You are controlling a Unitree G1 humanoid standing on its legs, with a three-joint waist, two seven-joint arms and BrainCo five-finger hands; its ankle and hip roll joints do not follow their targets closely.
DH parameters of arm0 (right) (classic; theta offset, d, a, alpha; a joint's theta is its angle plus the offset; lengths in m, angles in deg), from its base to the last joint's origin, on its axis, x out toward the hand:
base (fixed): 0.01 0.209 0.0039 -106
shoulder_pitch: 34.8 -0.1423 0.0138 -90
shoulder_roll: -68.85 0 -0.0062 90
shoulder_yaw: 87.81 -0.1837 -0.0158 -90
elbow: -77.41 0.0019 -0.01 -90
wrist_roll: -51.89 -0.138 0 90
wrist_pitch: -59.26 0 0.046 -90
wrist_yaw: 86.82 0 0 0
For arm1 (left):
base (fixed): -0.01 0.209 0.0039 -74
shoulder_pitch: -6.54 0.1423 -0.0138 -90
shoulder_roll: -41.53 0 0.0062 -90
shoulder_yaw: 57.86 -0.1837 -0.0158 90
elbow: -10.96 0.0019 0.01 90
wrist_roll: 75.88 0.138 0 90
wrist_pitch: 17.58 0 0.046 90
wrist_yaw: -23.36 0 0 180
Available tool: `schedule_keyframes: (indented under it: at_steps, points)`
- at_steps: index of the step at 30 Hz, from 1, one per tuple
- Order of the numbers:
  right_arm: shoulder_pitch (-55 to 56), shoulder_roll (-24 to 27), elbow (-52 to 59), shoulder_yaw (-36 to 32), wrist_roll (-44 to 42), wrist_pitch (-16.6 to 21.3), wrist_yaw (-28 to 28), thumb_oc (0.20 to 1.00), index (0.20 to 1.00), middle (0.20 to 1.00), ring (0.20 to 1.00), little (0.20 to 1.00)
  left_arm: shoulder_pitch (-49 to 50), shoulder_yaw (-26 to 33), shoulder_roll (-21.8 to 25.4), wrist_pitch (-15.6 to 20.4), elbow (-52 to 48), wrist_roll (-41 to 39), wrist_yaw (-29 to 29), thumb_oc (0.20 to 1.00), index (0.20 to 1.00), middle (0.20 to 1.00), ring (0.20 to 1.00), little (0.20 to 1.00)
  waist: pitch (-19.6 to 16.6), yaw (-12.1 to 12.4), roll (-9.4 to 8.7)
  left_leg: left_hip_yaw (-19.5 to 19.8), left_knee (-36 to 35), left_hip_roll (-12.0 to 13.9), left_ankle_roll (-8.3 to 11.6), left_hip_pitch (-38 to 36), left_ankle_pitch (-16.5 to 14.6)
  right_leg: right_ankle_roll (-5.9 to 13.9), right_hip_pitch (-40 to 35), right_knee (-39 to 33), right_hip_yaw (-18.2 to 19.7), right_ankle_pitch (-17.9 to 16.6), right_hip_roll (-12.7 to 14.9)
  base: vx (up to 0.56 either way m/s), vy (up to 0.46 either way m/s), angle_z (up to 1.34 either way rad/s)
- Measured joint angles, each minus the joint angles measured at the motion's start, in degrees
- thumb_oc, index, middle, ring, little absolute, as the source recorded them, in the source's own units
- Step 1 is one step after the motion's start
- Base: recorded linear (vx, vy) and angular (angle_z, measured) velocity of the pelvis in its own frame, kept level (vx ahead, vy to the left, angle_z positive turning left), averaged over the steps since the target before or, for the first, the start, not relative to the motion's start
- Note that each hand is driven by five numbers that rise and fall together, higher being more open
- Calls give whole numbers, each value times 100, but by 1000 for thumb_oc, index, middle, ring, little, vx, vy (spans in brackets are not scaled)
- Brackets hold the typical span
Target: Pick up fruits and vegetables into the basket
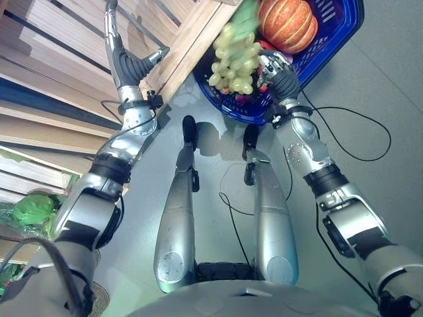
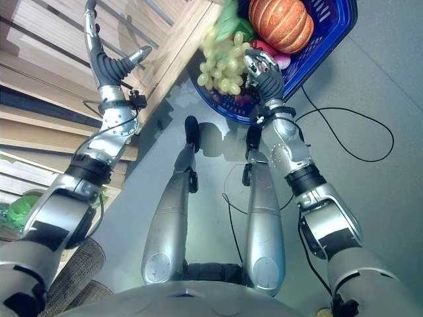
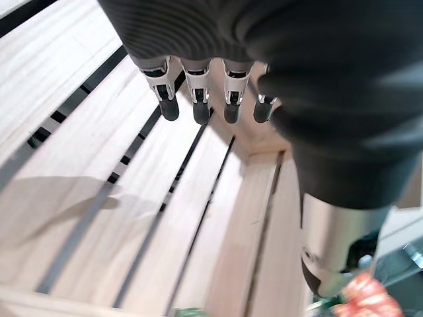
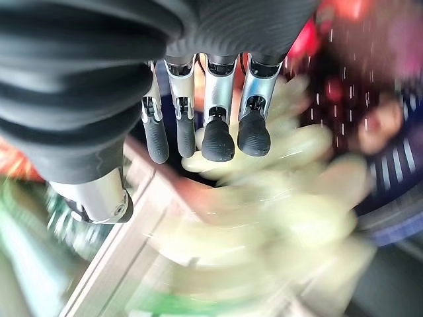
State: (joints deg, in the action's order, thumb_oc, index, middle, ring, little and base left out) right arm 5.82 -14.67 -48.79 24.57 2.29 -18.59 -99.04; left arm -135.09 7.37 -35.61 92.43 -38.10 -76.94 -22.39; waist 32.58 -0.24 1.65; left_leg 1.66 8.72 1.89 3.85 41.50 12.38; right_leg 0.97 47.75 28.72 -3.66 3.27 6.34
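A blue plastic basket (image 1: 334, 36) stands on the grey floor ahead, beside a wooden shelf. An orange pumpkin (image 1: 287, 23) lies in it, with red and purple pieces (image 2: 272, 54) next to it. A bunch of green grapes (image 1: 234, 63) hangs blurred over the basket's near edge. My right hand (image 1: 277, 69) is just beside the bunch, over the basket. Its fingers (image 4: 218, 132) are relaxed, with the grapes (image 4: 264, 218) past their tips and nothing between fingers and thumb. My left hand (image 1: 129, 66) is raised over the wooden slats, fingers (image 3: 198, 99) straight and holding nothing.
The slatted wooden shelf (image 1: 59, 59) runs along the left, its corner post (image 1: 192, 39) touching the basket. A green leafy vegetable (image 1: 33, 210) lies on a lower shelf at the far left. Grey floor (image 1: 383, 99) lies open to the right of the basket.
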Motion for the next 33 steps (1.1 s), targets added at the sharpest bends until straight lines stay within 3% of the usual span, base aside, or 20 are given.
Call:
schedule_keyframes:
  at_steps: [3, 4, 5, 6, 7, 15, 28, 33]
  points:
    - [-610, 68, -731, 55, -53, -111, -234, 200, 200, 200, 200, 200, -321, -204, 36, -26, 319, -124, 43, 1000, 1000, 1000, 1000, 1000, 0, 24, 1, -5, -5, -1, 13, 36, 9, -2, 38, -2, -1, -1, 1, -2, 10, 0]
    - [-808, 74, -950, 59, -50, -192, -321, 297, 297, 297, 297, 297, -412, -227, 44, -93, 426, -161, 98, 1000, 1000, 1000, 1000, 1000, 0, 36, 1, -6, -6, -1, 14, 41, 10, -3, 43, 11, 0, 0, 1, 0, 0, 0]
    - [-916, 71, -1099, 67, -48, -220, -340, 473, 473, 473, 473, 473, -455, -244, 46, -108, 509, -186, 122, 1000, 1000, 1000, 1000, 1000, 0, 35, 1, -6, -6, -2, 15, 41, 11, -3, 42, 14, 1, -1, 1, 0, 0, 0]
    - [-1164, 49, -1475, 85, -49, -287, -361, 774, 774, 774, 774, 774, -545, -290, 44, -111, 689, -246, 165, 1000, 1000, 1000, 1000, 1000, 1, 39, 2, -5, -6, -4, 16, 42, 11, -3, 45, 19, 0, -1, 3, 0, 0, 0]
    - [-1370, 37, -1843, 86, -43, -358, -362, 1000, 1000, 1000, 1000, 1000, -602, -306, 44, -111, 823, -273, 234, 1000, 1000, 1000, 1000, 1000, 1, 54, 3, 2, -7, -3, 17, 43, 11, -4, 48, 24, -4, 0, 3, 0, 0, 0]
    - [-1911, 79, -3001, 88, 44, -852, -371, 1000, 1000, 1000, 1000, 1000, -717, -486, 35, -109, 1087, -349, 466, 1000, 1000, 1000, 1000, 1000, 9, 259, 21, 31, -10, -11, 27, 149, 21, -7, 166, 71, -11, 4, 16, 7, 4, 2]
    - [-1920, 64, -3065, 87, 292, -879, -395, 1000, 1000, 1000, 1000, 1000, -715, -481, 35, -95, 1091, -348, 462, 1000, 1000, 1000, 1000, 1000, 11, 308, 27, 47, 1, -30, 53, 242, 83, -24, 300, 228, -4, 13, 34, 2, 1, 1]
    - [-1598, -39, -2839, 85, 743, -797, -406, 1000, 1000, 1000, 1000, 1000, -436, -433, 35, -101, 1029, -357, 646, 1000, 1000, 1000, 1000, 1000, 14, 304, 32, 43, 0, -24, 46, -72, 91, -30, -23, 175, -2, 7, 20, -2, -14, -1]
